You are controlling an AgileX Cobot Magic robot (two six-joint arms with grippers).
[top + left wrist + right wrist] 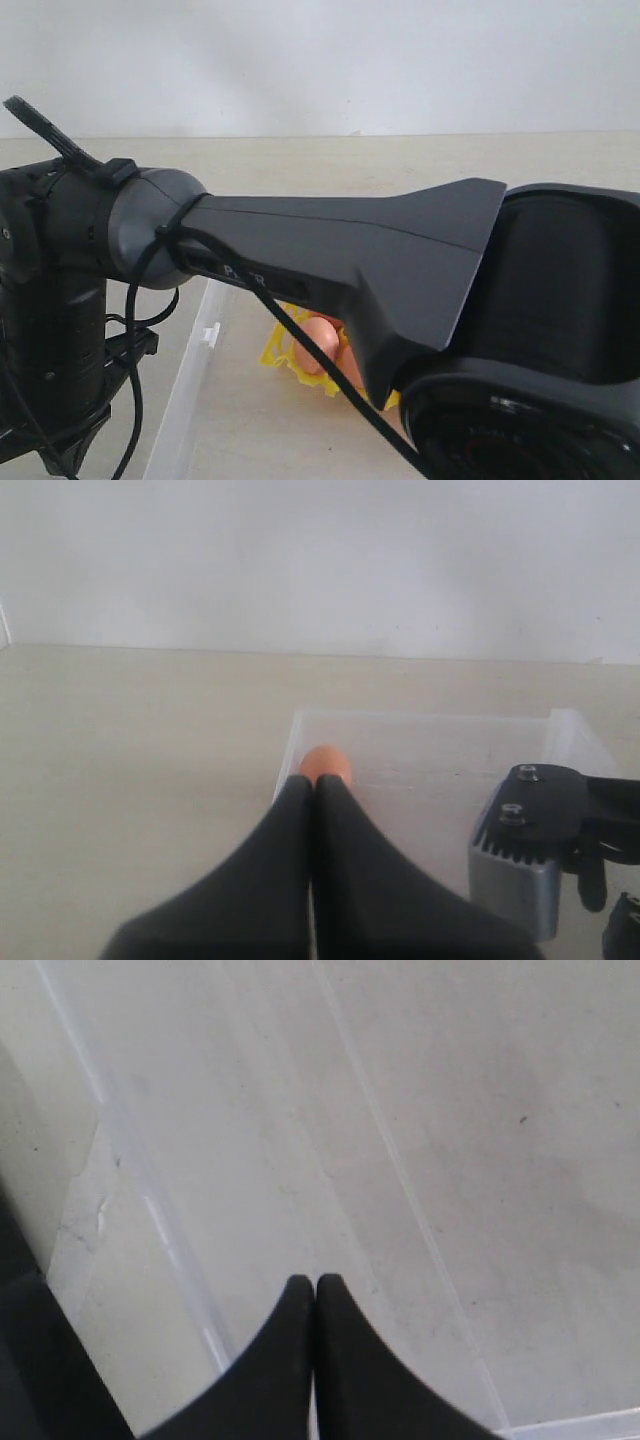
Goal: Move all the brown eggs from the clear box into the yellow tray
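Note:
In the left wrist view my left gripper [317, 780] is shut, its black fingers pressed together with nothing between them. Just past its tips one brown egg [325, 761] shows, close to a side wall of the clear box [420, 718]; whether they touch I cannot tell. My right gripper [315, 1280] is also shut and holds nothing, hanging over the bare floor of the clear box [150, 1210]. In the exterior view a corner of the yellow tray [272, 350] peeks out under a black arm, with a brown egg [318, 338] in it. Other eggs there are partly hidden.
A large black arm link [350, 260] crosses the exterior view and hides most of the table. The box's long wall with its clip tab [210, 335] runs down the left. A grey and black arm part [530, 845] stands inside the box area in the left wrist view.

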